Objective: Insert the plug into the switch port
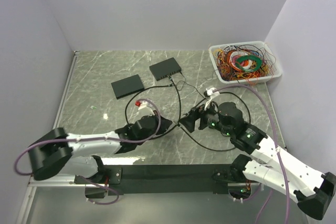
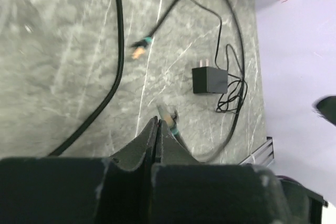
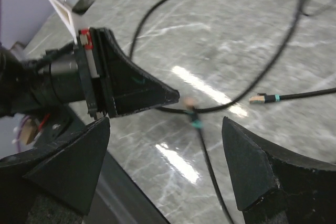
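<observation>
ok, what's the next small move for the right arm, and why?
Probably ease the right gripper forward until its open jaws straddle the plug, then close. The plug lies right at the tip of the shut left gripper, whether pinched I can't tell, and just ahead of the right gripper's gap.

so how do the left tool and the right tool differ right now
The left tool is shut and seems to pinch a plug at its tip; the right tool is open and holds nothing. The left tool points toward the robot's right; the right tool points back at it. Both are black and sit over the table, tip to tip near the middle.
</observation>
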{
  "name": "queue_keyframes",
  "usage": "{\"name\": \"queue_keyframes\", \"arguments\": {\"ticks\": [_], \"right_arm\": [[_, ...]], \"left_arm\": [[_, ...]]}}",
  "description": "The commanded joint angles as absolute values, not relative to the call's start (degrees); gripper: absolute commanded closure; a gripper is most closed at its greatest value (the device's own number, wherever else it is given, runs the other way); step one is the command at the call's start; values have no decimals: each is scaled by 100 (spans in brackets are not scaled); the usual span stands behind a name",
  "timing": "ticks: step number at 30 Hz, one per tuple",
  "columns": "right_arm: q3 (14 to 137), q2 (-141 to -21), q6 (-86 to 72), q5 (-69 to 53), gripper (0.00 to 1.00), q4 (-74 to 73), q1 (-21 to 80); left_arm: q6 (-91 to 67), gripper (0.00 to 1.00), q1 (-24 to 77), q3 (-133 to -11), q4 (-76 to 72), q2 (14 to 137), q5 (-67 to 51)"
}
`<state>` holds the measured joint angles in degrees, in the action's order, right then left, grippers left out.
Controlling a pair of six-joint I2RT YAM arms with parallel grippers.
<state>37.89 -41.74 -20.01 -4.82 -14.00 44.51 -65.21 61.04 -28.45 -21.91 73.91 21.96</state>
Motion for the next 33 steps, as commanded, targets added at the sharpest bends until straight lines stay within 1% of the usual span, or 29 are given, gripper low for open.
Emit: {"name": "queue_keyframes", "arguments": {"ticks": [1, 7, 9, 12, 14, 15, 16, 18, 19, 20, 22, 27, 33], "right_arm": [[3762, -4289, -1802, -913, 7, -599, 4596], [3788, -4684, -1565, -1292, 7, -53, 4816], [3797, -4877, -1512, -1283, 7, -9, 4851], [3884, -5053, -1485, -1082, 6, -9, 4904], [3955, -5141, -1538, -547, 6, -70, 4896], [4025, -5159, -1573, -327, 6, -253, 4896], [4060, -5168, -1617, -73, 6, -359, 4887], [4026, -5098, -1670, 560, 6, -570, 4887], [3982, -5028, -1731, 719, 6, -606, 4895], [3929, -4923, -1758, 956, 5, -633, 4887], [3772, -4808, -1784, 1054, 5, -624, 4887], [3630, -4650, -1863, 1186, 5, -720, 4887], [3542, -4526, -1890, 1336, 5, -808, 4904]], "left_arm": [[-5890, 100, 6100, -2734, -1611, 6656, 2522], [-5564, 100, 6065, -2531, -959, 5452, 2742], [-5485, 100, 6038, -2549, -756, 5274, 2768], [-5414, 100, 6012, -2593, -519, 5133, 2821], [-5466, 99, 6003, -2540, -492, 5124, 2778], [-5571, 96, 6003, -2505, -562, 5159, 2716], [-5607, 86, 6003, -2435, -632, 5246, 2646], [-5677, 70, 6003, -2365, -808, 5404, 2313], [-5817, 58, 6003, -2312, -939, 5623, 2225], [-5897, 54, 6003, -2285, -1027, 5738, 2128], [-6098, 46, 6003, -2180, -1229, 6097, 1847], [-6494, 43, 6003, -2171, -1854, 6679, 1504], [-6696, 47, 6003, -2671, -2223, 7716, 1152]]}}
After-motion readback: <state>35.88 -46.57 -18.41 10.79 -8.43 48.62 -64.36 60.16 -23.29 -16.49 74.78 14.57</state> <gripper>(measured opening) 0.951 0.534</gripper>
